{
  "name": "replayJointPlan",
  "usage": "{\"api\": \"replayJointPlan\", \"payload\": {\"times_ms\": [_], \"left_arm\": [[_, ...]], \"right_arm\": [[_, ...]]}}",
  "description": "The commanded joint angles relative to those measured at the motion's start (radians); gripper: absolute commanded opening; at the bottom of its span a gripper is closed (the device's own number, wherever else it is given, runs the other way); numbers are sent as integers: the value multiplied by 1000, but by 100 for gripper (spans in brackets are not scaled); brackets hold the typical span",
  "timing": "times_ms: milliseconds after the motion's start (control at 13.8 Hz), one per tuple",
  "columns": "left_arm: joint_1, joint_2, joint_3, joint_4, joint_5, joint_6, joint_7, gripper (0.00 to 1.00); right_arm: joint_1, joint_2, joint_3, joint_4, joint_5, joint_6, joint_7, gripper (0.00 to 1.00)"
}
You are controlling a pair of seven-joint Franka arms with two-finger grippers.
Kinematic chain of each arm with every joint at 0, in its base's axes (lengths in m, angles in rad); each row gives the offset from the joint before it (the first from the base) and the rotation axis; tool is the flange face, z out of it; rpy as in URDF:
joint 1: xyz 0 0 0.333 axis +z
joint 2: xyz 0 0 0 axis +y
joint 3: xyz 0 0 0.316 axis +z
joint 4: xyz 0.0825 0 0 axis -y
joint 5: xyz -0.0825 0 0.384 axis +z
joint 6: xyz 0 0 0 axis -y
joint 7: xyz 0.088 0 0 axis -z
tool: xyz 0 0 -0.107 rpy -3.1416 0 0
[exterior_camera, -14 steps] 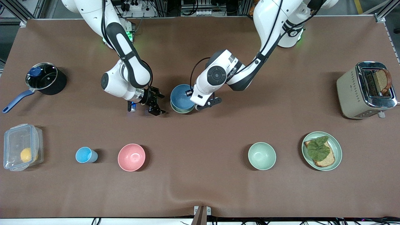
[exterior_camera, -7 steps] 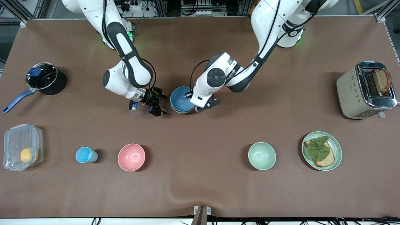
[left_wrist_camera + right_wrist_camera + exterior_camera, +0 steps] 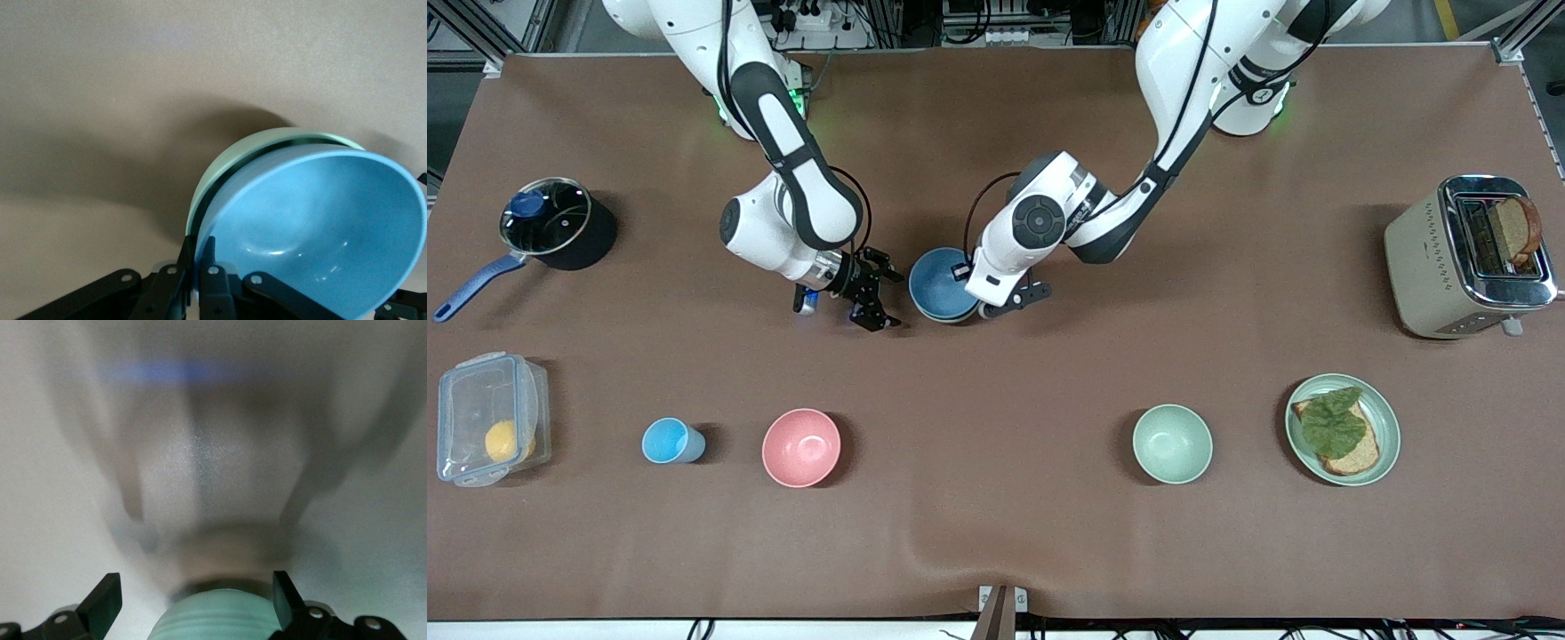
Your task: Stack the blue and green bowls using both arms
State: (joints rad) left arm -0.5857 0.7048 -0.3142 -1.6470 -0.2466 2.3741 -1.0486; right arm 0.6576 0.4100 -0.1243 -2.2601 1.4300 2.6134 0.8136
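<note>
The stacking looks nearly done — the blue bowl sits nested in the green bowl mid-desk, its rim pinched by the left tool; letting go remains, I judge; the right tool hovers beside the stack, spread and empty. Counted: four bowls — blue, green, pink, mint; one cup.

Brown cloth-covered table — metal framing above.
</note>
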Motion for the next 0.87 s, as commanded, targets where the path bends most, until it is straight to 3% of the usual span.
{"api": "replayJointPlan", "payload": {"times_ms": [0, 72, 145, 289, 795], "left_arm": [[-14, 19, 7, 21, -16, 11, -30, 2], [-14, 24, 6, 21, -20, 13, -40, 38], [-16, 27, 7, 23, -11, 13, -44, 97], [-55, 30, 11, 36, 7, 14, -48, 100], [-31, -22, 14, 90, 7, 5, -91, 100]], "right_arm": [[8, 1, 2, -1, 46, 14, -27, 100], [8, 1, 2, -1, 46, 14, -27, 100], [8, 1, 2, 1, 46, 14, -25, 100], [10, 1, 2, -1, 46, 19, -25, 100], [14, -2, -3, -10, -2, 24, -56, 100]]}}
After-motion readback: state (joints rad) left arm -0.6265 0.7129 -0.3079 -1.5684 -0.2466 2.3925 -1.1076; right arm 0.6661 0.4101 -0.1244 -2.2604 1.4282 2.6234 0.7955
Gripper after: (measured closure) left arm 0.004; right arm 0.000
